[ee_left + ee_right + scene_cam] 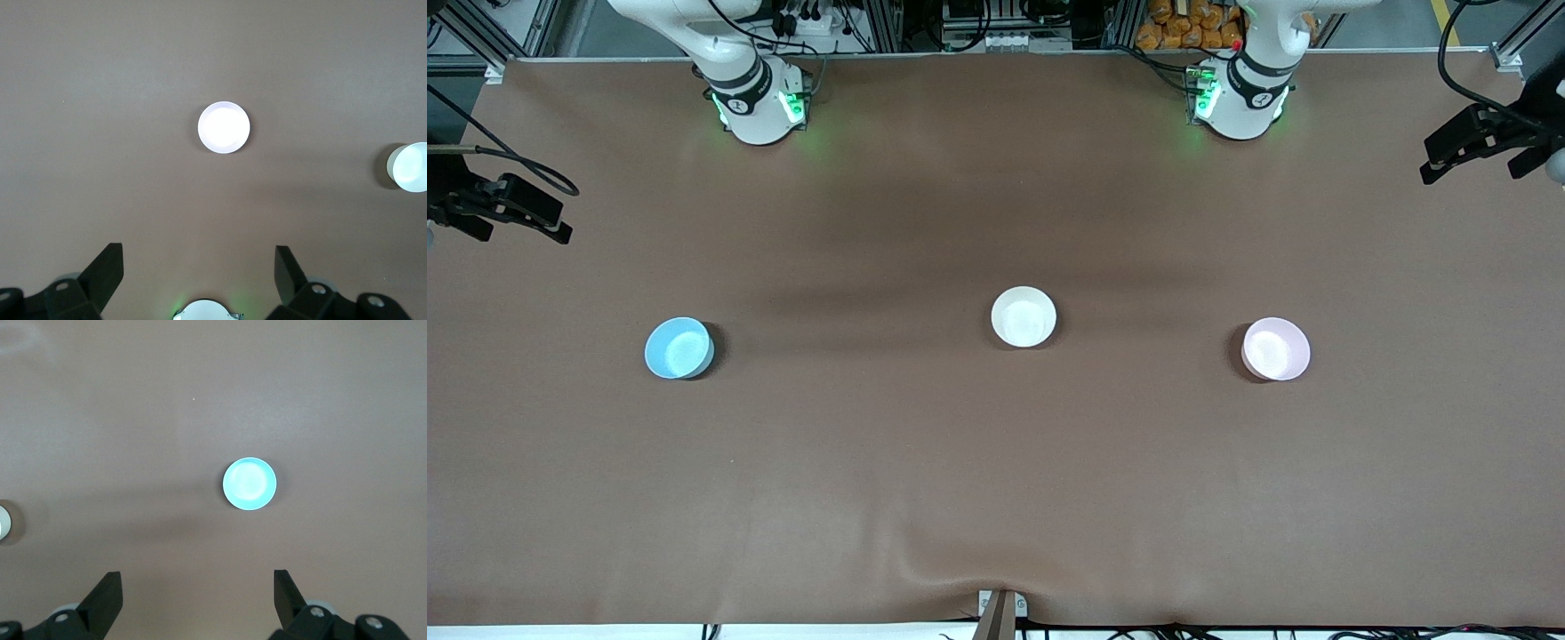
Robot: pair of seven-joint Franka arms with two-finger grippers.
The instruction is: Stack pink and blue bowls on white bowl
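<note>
Three bowls stand apart in a row on the brown table cloth. The white bowl [1024, 316] is in the middle, the blue bowl [679, 348] toward the right arm's end, and the pink bowl [1276, 348] toward the left arm's end. My left gripper [199, 257] is open and empty, high over the table, with the pink bowl [223, 127] below it and the white bowl [410, 167] at the view's edge. My right gripper [197, 580] is open and empty, high over the table, with the blue bowl [249, 483] below it. Both grippers show in the front view.
The arm bases [756, 102] [1240, 93] stand at the table's edge farthest from the front camera. My black grippers [1485, 142] [511, 209] reach in at both ends of the table. A small mount [1000, 613] sits at the near edge, where the cloth is wrinkled.
</note>
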